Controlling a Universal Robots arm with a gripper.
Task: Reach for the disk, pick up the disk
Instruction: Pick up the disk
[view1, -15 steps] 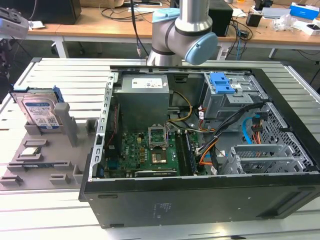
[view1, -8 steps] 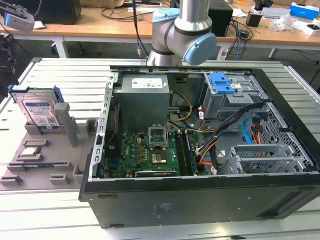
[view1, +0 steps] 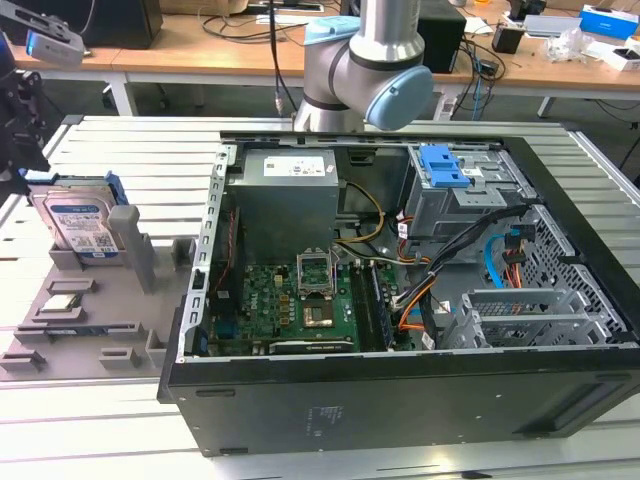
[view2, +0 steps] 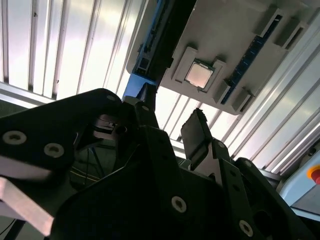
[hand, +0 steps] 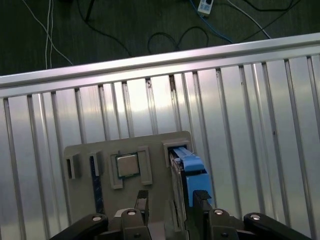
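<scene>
The disk (view1: 78, 222) stands on edge in a grey holder (view1: 90, 300) at the exterior view's left; it is silver-grey with a white-and-blue label and blue rails. My black gripper (view1: 20, 170) hangs just above and beside its top edge. In the first wrist view the disk's blue rail (hand: 189, 167) runs toward my gripper (hand: 171, 205), which is open, one finger on each side of the disk's edge and a gap on one side. In the second wrist view the gripper (view2: 172, 120) is spread, with the blue rail (view2: 132, 91) behind one finger.
An open computer case (view1: 400, 300) takes up the middle and right of the slatted metal table (view1: 120, 150). The grey holder also carries a square chip (hand: 128, 165) and a memory stick (hand: 96, 180). The table's edge rail (hand: 150, 67) borders a floor with cables.
</scene>
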